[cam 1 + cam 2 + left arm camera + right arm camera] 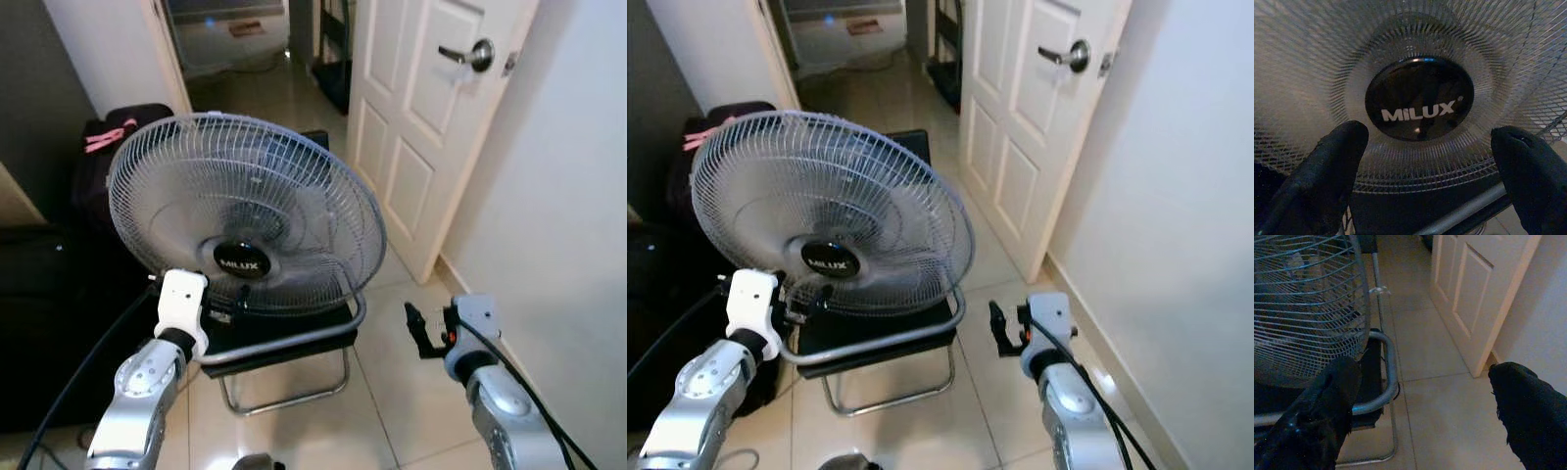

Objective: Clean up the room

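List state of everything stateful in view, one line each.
fan: resting on the chair, tilted back; blades look still.
chair: upright, carrying the fan.
white door: swung open, handle level.
left gripper: open, at the fan's grille just below the hub badge.
right gripper: open, holding nothing, beside the chair over the floor.

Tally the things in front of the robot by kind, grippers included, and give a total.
Fan: 1
Chair: 1
Door: 1
Dark bag: 1
Grippers: 2, left gripper and right gripper, both open
Total: 6
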Tool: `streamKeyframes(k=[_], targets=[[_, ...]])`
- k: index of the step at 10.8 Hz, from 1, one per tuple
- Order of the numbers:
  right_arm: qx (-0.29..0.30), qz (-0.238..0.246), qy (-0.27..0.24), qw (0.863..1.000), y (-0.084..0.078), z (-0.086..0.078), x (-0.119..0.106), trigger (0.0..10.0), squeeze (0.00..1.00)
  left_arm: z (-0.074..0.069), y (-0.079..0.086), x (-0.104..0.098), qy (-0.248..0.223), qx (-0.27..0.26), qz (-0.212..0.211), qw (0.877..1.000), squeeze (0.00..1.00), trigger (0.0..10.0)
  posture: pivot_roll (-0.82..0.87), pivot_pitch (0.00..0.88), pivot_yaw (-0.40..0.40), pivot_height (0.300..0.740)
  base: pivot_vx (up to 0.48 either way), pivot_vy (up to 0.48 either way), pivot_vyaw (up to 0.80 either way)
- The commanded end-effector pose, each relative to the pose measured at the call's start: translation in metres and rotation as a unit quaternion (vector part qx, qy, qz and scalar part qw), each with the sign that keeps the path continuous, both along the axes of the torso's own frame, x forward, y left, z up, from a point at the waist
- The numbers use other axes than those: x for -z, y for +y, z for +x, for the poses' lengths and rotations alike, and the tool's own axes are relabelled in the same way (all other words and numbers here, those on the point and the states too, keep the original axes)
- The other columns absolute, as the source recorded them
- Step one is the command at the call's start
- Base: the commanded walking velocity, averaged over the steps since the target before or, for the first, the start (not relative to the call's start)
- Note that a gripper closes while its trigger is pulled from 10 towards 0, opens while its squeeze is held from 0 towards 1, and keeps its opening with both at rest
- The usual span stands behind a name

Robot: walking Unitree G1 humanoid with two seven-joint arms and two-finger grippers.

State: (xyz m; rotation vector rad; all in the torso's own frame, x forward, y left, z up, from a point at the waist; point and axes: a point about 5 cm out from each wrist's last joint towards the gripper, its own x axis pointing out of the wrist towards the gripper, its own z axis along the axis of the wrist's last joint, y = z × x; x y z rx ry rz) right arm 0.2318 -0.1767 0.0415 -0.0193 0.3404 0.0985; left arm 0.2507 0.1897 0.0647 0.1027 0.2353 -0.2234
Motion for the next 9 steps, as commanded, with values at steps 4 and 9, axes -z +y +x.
streamKeyframes(k=[4, 9], targets=[[-0.049, -0.013, -0.004, 0.999, 0.0049, 0.0042, -0.0032, 10.0, 0.00, 0.0026, -0.0009, -0.0063, -0.016, -0.007, 0.006, 1.000, 0.26, 10.0, 0.02, 0.000, 0.037, 0.740, 0.000, 0.000, 0.55], [-0.065, -0.002, 0.000, 0.998, 0.0094, 0.0051, -0.0016, 10.0, 0.00, -0.0004, 0.0029, -0.0073, -0.016, -0.014, 0.000, 1.000, 0.18, 10.0, 0.03, 0.000, 0.035, 0.740, 0.000, 0.283, 0.80]])
